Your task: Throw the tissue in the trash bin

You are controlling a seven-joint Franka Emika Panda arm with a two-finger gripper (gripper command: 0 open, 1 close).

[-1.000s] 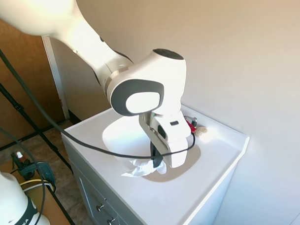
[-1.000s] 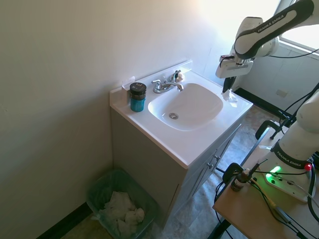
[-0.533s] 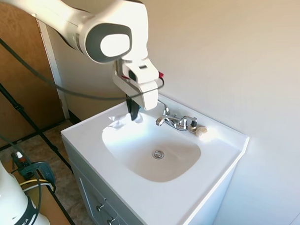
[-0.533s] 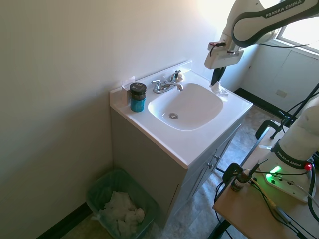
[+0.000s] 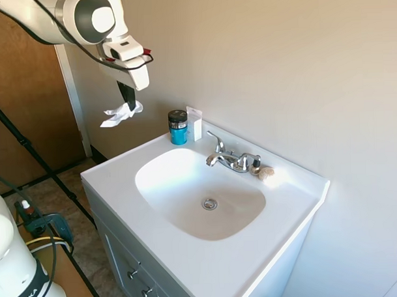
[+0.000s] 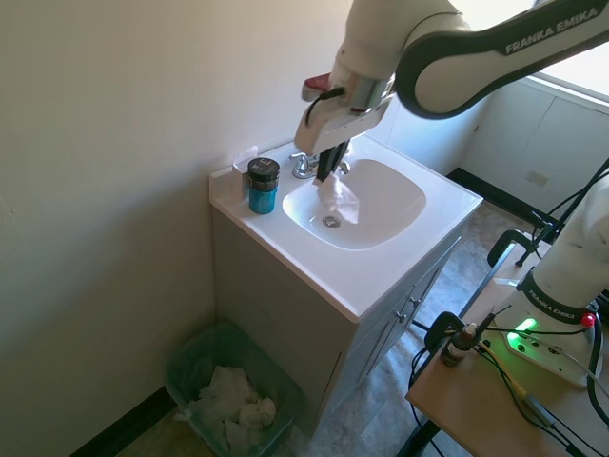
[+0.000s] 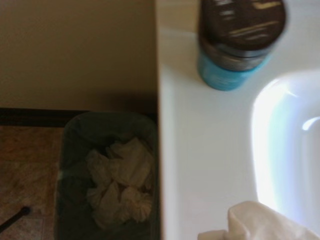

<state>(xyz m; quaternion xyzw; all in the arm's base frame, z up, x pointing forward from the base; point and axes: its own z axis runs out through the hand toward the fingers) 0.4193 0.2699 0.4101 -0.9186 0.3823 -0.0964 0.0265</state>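
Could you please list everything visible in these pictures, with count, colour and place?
Crumpled thin white paper tissue: one, white, hanging in the air from the tool, above the vanity.
Dark green trash bin: one, on the floor beside the vanity, holding white crumpled paper.
White vanity top with oval sink: one, against the beige wall.
Chrome faucet: one, silver, behind the basin.
Teal jar with dark lid: one, on the vanity corner by the wall.
Small beige pebble-like lump: one, beside the faucet.
Tool: one, dark fingers shut on the tissue, on the white arm.
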